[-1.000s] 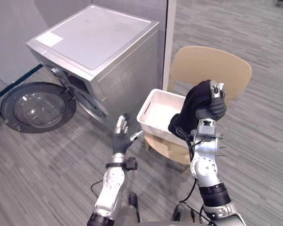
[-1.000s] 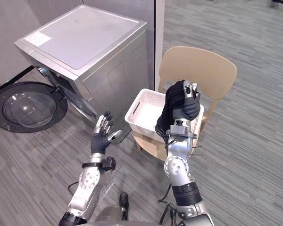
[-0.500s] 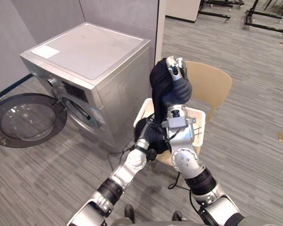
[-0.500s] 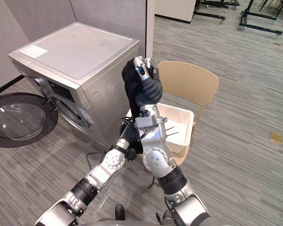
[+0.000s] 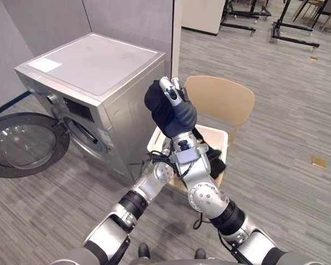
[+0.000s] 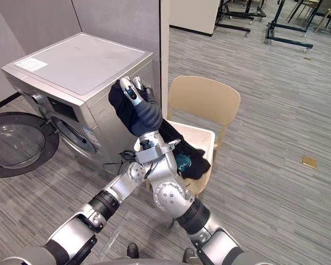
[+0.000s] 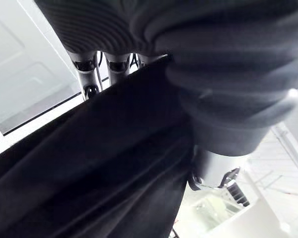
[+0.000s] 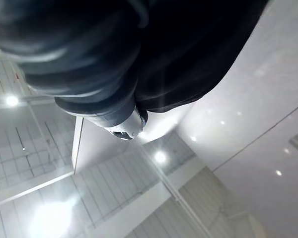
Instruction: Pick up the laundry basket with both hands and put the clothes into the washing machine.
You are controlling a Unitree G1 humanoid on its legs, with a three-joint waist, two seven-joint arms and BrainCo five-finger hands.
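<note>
The black garment (image 5: 156, 102) is bunched in the raised right hand (image 5: 179, 113), fingers clamped round it. Its tail drops to the white basket (image 6: 201, 137) right below that hand, on the tan chair (image 6: 204, 99). The left wrist view catches what the eye views hide: the left hand (image 7: 85, 60) is up against the cloth with its fingertips buried, so I can't tell its grip. The washing machine (image 5: 94, 63) sits just left of the raised hand, door (image 5: 22, 146) swung open. The white sticker (image 5: 44, 64) on its lid is too small to read.
</note>
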